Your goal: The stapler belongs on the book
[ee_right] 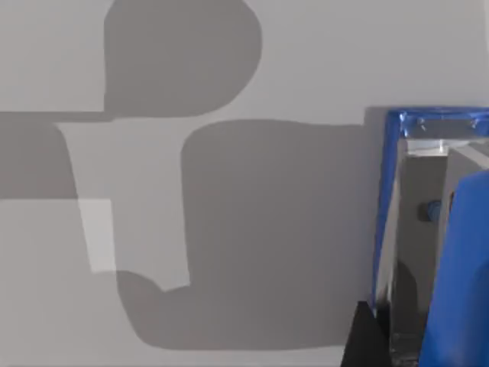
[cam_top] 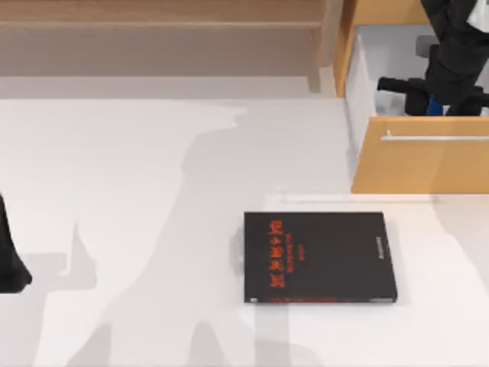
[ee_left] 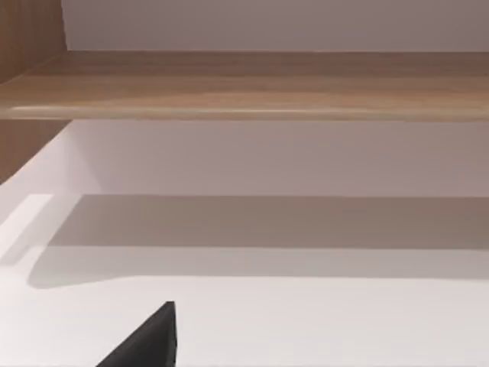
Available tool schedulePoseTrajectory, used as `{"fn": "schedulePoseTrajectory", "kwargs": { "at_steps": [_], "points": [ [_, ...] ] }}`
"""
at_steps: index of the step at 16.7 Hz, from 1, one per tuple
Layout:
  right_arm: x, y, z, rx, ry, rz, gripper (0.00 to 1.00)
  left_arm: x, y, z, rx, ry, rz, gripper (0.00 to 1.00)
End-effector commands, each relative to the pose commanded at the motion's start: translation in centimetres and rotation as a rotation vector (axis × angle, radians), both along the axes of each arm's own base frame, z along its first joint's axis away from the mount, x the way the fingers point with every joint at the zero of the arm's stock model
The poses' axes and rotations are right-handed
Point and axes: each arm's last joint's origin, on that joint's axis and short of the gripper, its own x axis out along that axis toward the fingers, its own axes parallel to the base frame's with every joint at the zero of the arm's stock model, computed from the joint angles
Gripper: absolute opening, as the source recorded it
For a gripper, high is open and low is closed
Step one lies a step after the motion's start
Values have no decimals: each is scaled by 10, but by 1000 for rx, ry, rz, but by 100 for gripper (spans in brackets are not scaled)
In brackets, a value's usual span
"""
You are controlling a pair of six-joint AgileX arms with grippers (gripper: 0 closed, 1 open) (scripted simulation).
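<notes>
The black book (cam_top: 320,258) with red lettering lies flat on the white table, right of centre. My right gripper (cam_top: 429,98) is down inside the open drawer (cam_top: 367,84) at the back right. A small patch of the blue stapler (cam_top: 434,105) shows right under it. In the right wrist view the stapler (ee_right: 462,275) is very close, glossy blue with a metal inner part, resting on the drawer's grey floor (ee_right: 229,229). My left arm (cam_top: 9,260) is parked at the table's left edge, far from the book.
The drawer's wooden front panel (cam_top: 428,157) with a metal handle juts over the table just behind the book. A wooden shelf unit (cam_top: 160,38) runs along the back. White tabletop stretches left of the book and in front of it.
</notes>
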Motion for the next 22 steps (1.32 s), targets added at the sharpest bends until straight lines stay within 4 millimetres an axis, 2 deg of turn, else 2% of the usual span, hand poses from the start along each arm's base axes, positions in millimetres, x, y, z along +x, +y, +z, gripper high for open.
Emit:
{"fn": "schedulePoseTrajectory", "kwargs": {
  "at_steps": [7, 12, 15, 18, 20, 22],
  "points": [
    [0, 0, 0, 0, 0, 0, 0, 0, 0, 0, 0, 0, 0, 100],
    [-7, 0, 24, -15, -21, -11, 0, 0, 0, 0, 0, 0, 0, 100],
    [-18, 5, 57, -37, -65, -33, 0, 0, 0, 0, 0, 0, 0, 100],
    [-33, 17, 108, -41, -183, -55, 0, 0, 0, 0, 0, 0, 0, 100],
    [-49, 32, 138, -31, -255, -56, 0, 0, 0, 0, 0, 0, 0, 100],
    [-69, 52, 157, -16, -293, -37, 0, 0, 0, 0, 0, 0, 0, 100]
  ]
}}
